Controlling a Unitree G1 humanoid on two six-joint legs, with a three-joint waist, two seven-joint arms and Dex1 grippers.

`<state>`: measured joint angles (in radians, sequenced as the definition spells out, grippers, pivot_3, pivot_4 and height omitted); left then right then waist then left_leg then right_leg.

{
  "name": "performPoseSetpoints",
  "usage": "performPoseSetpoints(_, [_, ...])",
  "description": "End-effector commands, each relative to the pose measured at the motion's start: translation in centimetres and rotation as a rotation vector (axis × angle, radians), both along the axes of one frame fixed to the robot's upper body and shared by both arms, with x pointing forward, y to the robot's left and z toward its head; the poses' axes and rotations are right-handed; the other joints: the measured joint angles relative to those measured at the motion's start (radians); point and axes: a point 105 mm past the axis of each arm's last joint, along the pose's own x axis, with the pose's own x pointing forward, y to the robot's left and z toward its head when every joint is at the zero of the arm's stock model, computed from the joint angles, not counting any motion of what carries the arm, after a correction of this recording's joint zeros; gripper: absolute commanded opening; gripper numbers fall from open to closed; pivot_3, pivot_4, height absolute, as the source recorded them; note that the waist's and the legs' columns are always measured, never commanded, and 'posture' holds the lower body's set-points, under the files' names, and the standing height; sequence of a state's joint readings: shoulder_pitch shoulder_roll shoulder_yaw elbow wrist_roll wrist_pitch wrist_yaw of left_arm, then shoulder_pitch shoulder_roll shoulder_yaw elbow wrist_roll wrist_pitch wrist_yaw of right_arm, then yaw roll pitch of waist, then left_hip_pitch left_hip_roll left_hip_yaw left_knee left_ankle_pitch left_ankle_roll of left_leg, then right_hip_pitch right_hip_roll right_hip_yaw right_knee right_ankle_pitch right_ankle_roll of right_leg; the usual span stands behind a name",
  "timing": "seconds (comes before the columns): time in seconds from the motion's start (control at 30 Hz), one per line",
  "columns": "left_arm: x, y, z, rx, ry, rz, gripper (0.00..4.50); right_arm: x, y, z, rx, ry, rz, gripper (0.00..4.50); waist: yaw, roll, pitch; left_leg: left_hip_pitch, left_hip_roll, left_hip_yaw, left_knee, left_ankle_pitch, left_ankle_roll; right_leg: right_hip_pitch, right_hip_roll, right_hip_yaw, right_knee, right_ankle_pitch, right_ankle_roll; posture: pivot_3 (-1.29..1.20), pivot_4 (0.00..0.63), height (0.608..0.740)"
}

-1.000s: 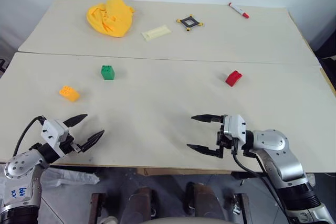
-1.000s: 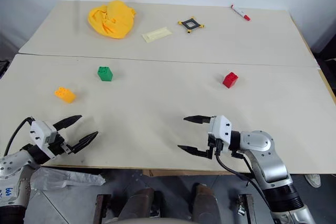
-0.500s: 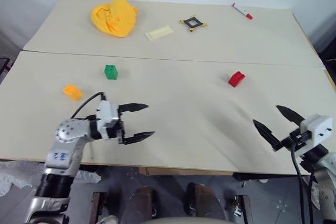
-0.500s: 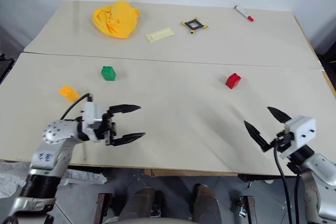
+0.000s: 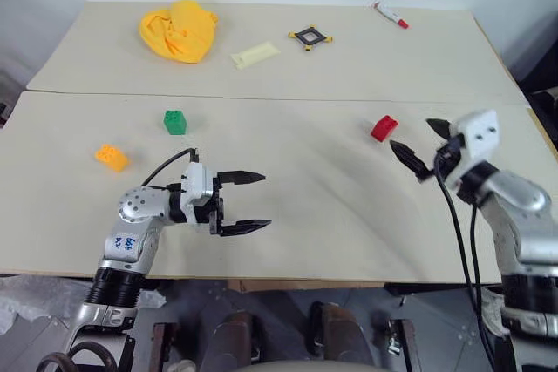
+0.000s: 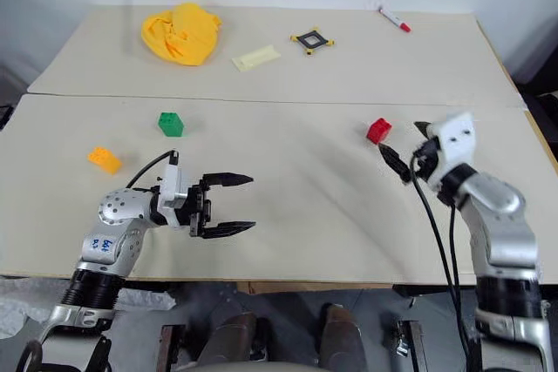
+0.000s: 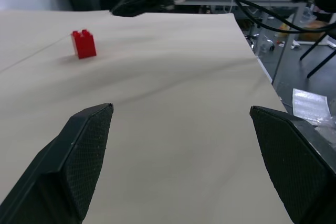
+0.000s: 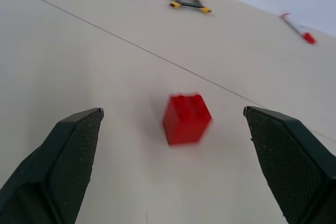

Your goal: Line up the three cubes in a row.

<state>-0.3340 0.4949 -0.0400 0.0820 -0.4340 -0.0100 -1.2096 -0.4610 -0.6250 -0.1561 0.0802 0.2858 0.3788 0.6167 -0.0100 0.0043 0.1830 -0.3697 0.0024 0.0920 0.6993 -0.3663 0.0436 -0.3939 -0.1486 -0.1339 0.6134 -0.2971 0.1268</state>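
- No row had been formed: the three cubes lay scattered on the bench (image 5: 288,163), none touching another and none held.
- Taking the green cube (image 5: 174,122) as the landmark, the orange-yellow cube (image 5: 112,158) sat near it, towards the robot and further to its left; these two were the nearest thing to a start.
- The red cube (image 5: 383,127) lay well apart from the green cube, far across the bench to the robot's right.
- The right tool (image 5: 418,149) hovered just beside the red cube with its fingers spread wide and empty; the red cube sat ahead of the gap between them, seemingly not yet inside it, though depth was hard to judge.
- The left tool (image 5: 248,203) was also open and empty, nearer the robot than the green cube and to its right.
- All three placements appeared left to do, probably starting with fetching the red cube.
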Motion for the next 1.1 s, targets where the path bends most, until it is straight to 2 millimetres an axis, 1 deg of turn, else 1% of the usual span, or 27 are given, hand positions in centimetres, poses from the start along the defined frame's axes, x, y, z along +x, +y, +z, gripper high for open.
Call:
performPoseSetpoints(0.03, [-0.6, -0.2, 0.4, 0.006, -0.029, 0.004, 4.44, 2.7, -1.1, 0.2, -0.046, 0.082, -0.076, 4.5, 0.004, 0.0, 0.0, 0.0, -0.001, 0.001, 0.0, 0.0, 0.001, 0.0, 0.0, 0.0, -0.001, 0.0, 0.001, 0.0, 0.15, 0.74])
performPoseSetpoints(0.1, [-0.7, 0.0, 0.3, 0.006, -0.034, 0.02, 4.44, 3.9, -1.4, 0.2, -0.075, 0.117, -0.089, 4.5, 0.007, 0.0, 0.0, -0.001, -0.001, 0.0, 0.0, 0.001, 0.001, 0.0, -0.001, 0.0, -0.001, 0.001, 0.001, 0.0, 0.15, 0.74])
performPoseSetpoints(0.17, [-0.7, 0.0, 0.1, 0.012, -0.038, 0.031, 4.44, 4.6, -1.6, 0.0, -0.1, 0.136, -0.086, 4.5, 0.009, 0.0, 0.0, -0.002, -0.001, -0.001, 0.0, 0.001, 0.001, 0.0, -0.001, -0.001, -0.001, 0.001, 0.001, 0.0, 0.15, 0.74])
performPoseSetpoints(0.4, [-0.7, -0.2, -0.1, 0.013, -0.043, 0.046, 4.44, 6.0, -2.0, -1.0, -0.072, 0.197, -0.069, 4.5, 0.001, 0.001, 0.0, -0.002, -0.001, 0.0, -0.001, 0.001, 0.001, 0.0, -0.001, -0.001, -0.002, 0.001, 0.001, 0.0, 0.15, 0.74])
performPoseSetpoints(0.47, [-0.7, -0.2, -0.1, 0.014, -0.044, 0.049, 4.5, 6.2, -2.0, -0.9, -0.06, 0.194, -0.063, 4.09, -0.004, 0.001, 0.0, -0.002, -0.001, 0.0, -0.001, 0.001, 0.001, 0.0, 0.0, -0.001, -0.002, 0.001, 0.001, 0.0, 0.15, 0.74])
performPoseSetpoints(0.53, [-0.6, -0.1, 0.0, 0.011, -0.048, 0.059, 4.5, 6.4, -1.6, -0.6, -0.047, 0.178, -0.03, 3.55, -0.008, 0.001, 0.0, -0.002, 0.0, 0.0, -0.001, 0.001, 0.001, 0.0, 0.0, -0.001, -0.002, 0.001, 0.001, 0.0, 0.15, 0.74])
performPoseSetpoints(0.6, [-0.6, 0.0, 0.0, 0.01, -0.047, 0.066, 4.5, 6.3, -0.9, -0.2, -0.054, 0.157, 0.028, 2.79, -0.013, 0.001, 0.0, -0.002, 0.0, 0.0, -0.001, 0.001, 0.001, 0.0, 0.0, -0.001, -0.002, 0.001, 0.001, 0.0, 0.15, 0.74])
performPoseSetpoints(0.63, [-0.6, 0.0, 0.0, 0.011, -0.047, 0.067, 4.5, 6.2, -0.6, -0.2, -0.062, 0.158, 0.05, 2.54, -0.016, 0.001, 0.0, -0.002, 0.0, 0.0, -0.001, 0.001, 0.001, 0.0, 0.0, -0.001, -0.002, 0.001, 0.001, 0.0, 0.15, 0.74])
performPoseSetpoints(0.7, [-0.6, 0.0, 0.0, 0.013, -0.043, 0.066, 4.5, 6.0, -0.3, -0.2, -0.074, 0.155, 0.09, 1.79, -0.018, 0.001, 0.0, -0.002, 0.0, 0.0, -0.001, 0.001, 0.001, 0.0, 0.0, -0.001, -0.002, 0.001, 0.001, 0.0, 0.15, 0.74])
performPoseSetpoints(0.73, [-0.6, 0.0, -0.1, 0.013, -0.042, 0.066, 4.5, 5.9, -0.1, -0.2, -0.078, 0.162, 0.112, 1.52, -0.018, 0.001, 0.0, -0.002, 0.0, 0.0, -0.001, 0.001, 0.001, 0.0, 0.0, -0.001, -0.002, 0.001, 0.001, 0.0, 0.15, 0.74])
performPoseSetpoints(0.77, [-0.6, 0.1, -0.1, 0.014, -0.041, 0.066, 4.5, 5.7, 0.1, -0.2, -0.087, 0.165, 0.137, 1.45, -0.018, 0.001, 0.0, -0.002, 0.0, 0.0, -0.001, 0.001, 0.001, 0.0, 0.0, -0.001, -0.002, 0.001, 0.001, 0.0, 0.15, 0.74])
performPoseSetpoints(0.8, [-0.6, 0.2, -0.1, 0.016, -0.038, 0.065, 4.5, 5.5, 0.4, 0.1, -0.096, 0.165, 0.174, 1.46, -0.018, 0.001, 0.0, -0.002, 0.0, 0.0, -0.001, 0.001, 0.001, 0.0, 0.0, -0.001, -0.002, 0.001, 0.001, 0.0, 0.15, 0.74])
performPoseSetpoints(0.87, [-0.7, 0.5, -0.2, 0.026, -0.031, 0.062, 4.5, 4.8, 1.7, 1.0, -0.108, 0.144, 0.298, 1.46, -0.018, 0.001, 0.0, -0.001, 0.0, 0.0, -0.001, 0.001, 0.001, 0.0, 0.0, -0.001, -0.002, 0.001, 0.001, 0.0, 0.15, 0.74])
performPoseSetpoints(0.9, [-0.8, 0.7, -0.4, 0.033, -0.027, 0.062, 4.5, 4.1, 2.7, 1.5, -0.121, 0.131, 0.384, 1.46, -0.018, 0.001, 0.001, -0.001, 0.0, 0.0, -0.001, 0.001, 0.001, 0.0, 0.0, -0.001, -0.002, 0.001, 0.001, 0.0, 0.15, 0.74])
performPoseSetpoints(0.97, [-0.8, 1.2, -0.5, 0.044, -0.022, 0.066, 4.5, 2.1, 4.9, 2.3, -0.166, 0.101, 0.601, 1.46, -0.018, 0.003, 0.002, -0.002, 0.0, 0.0, -0.001, 0.001, 0.001, 0.0, 0.0, -0.001, -0.002, 0.001, 0.001, 0.0, 0.15, 0.74])
performPoseSetpoints(1.03, [-0.8, 1.7, -0.4, 0.041, -0.014, 0.078, 4.5, 0.3, 6.7, 2.2, -0.24, 0.114, 0.771, 1.46, -0.018, 0.004, 0.002, -0.001, 0.0, 0.0, -0.001, 0.001, 0.001, 0.0, 0.0, -0.001, -0.002, 0.001, 0.001, 0.0, 0.15, 0.74])
performPoseSetpoints(1.1, [-0.8, 1.9, -0.2, 0.03, -0.007, 0.088, 4.5, -1.0, 7.9, 1.5, -0.315, 0.134, 0.887, 1.46, -0.018, 0.004, 0.002, -0.001, 0.0, -0.001, -0.001, 0.001, 0.001, 0.0, 0.0, -0.001, -0.002, 0.001, 0.001, 0.0, 0.15, 0.74])
